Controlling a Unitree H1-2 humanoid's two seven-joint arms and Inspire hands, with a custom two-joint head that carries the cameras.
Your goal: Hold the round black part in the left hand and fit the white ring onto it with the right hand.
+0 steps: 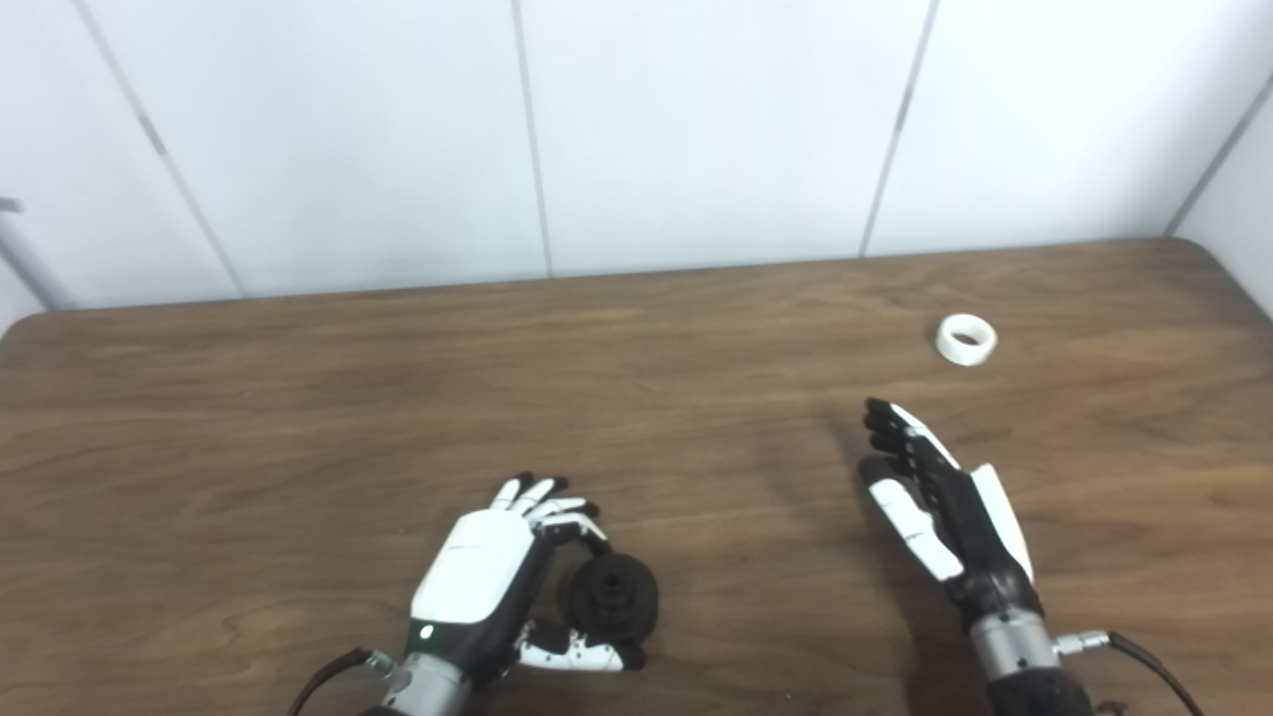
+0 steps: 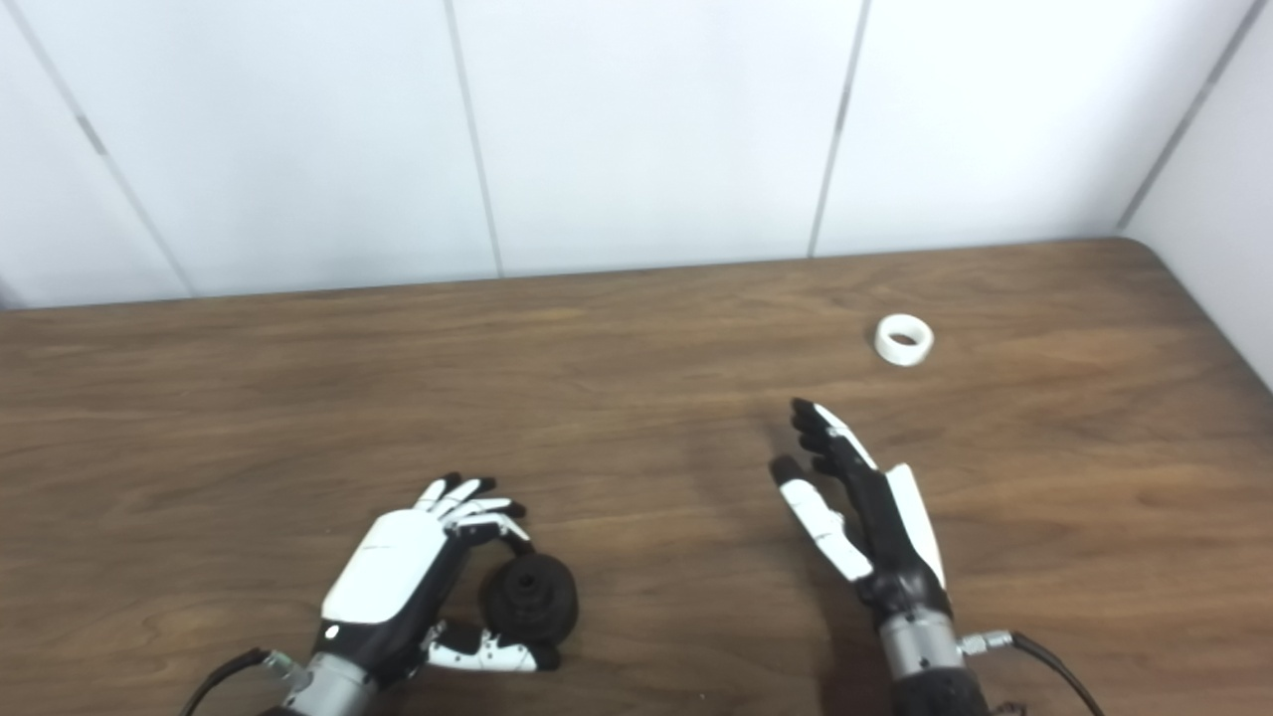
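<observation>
Left hand [image 1: 487, 577] is down at the near edge of the table [image 1: 298, 418], curled round the black part [image 1: 614, 597]: fingers arched over its far side, thumb lying along the near side. Whether it's actually clamped or just cupping it, I can't tell from here. The part looks to be resting on the wood, stepped face up and tipped a little to the right.

Right hand [image 2: 855, 507] is empty, fingers straight and spread slightly, palm turned inward, hovering over the table. The ring [image 2: 903, 339] sits well beyond it, off to the far right, lying nearly flat with its hole showing.

So the ring pickup is what's ahead, and that's where I'd worry. It's a small, light thing on smooth wood. A flat approach from above could nudge it, and it could skid toward the far right corner or tip onto its edge and roll. A pinch that catches only one wall could flick it out.

The other risk is on the left. If that hold is loose, pressing the ring down could tilt or spin the part, and the ring would cock on the stepped top instead of seating.
</observation>
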